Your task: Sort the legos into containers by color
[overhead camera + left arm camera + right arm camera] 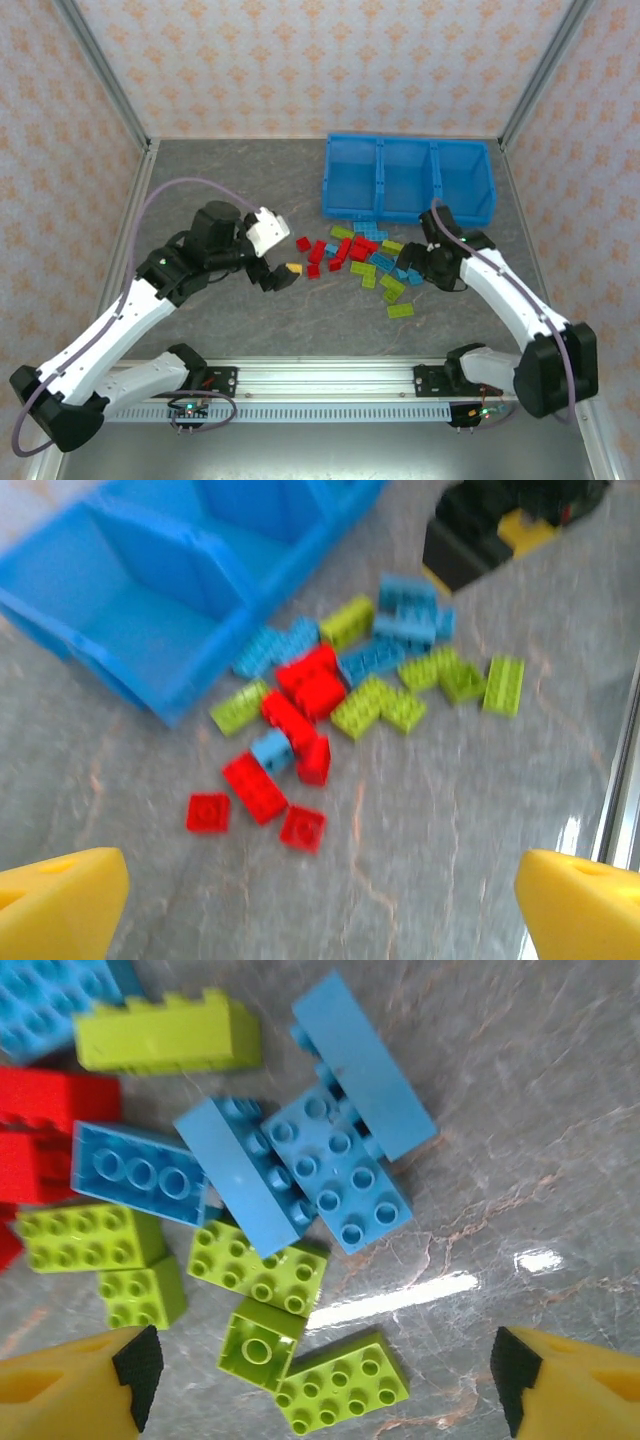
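Plainly, the left tool [281, 274] hangs over the bench [220, 180] with its two yellow fingers [62, 905] spread wide apart and gripping nothing. Ahead of it lie the legos [360, 258], a loose scatter of red, lime and light blue bricks resting on the grey stone-patterned surface. The nearest to this tool are three red bricks [255, 788] at the close edge of the scatter, well short of its fingertips. Beyond the bricks and off to this tool's left stands the bright blue bin [330, 185], three open compartments joined in a row; a few light blue and lime bricks lie just beside its front wall.

The right tool [320, 1380] hovers low over the far side of the same scatter, its black-padded yellow fingers [128, 1375] standing apart, clamped on nothing. Between those fingers, on the bench, sits a lime two-by-four brick [342, 1396], studs up, touching a small lime square brick [262, 1342] turned hollow side up. Just ahead of this tool three light blue bricks [340, 1165] lean against one another in a heap, two of them tipped on edge. To its left lie more lime bricks and two red ones [40, 1130].
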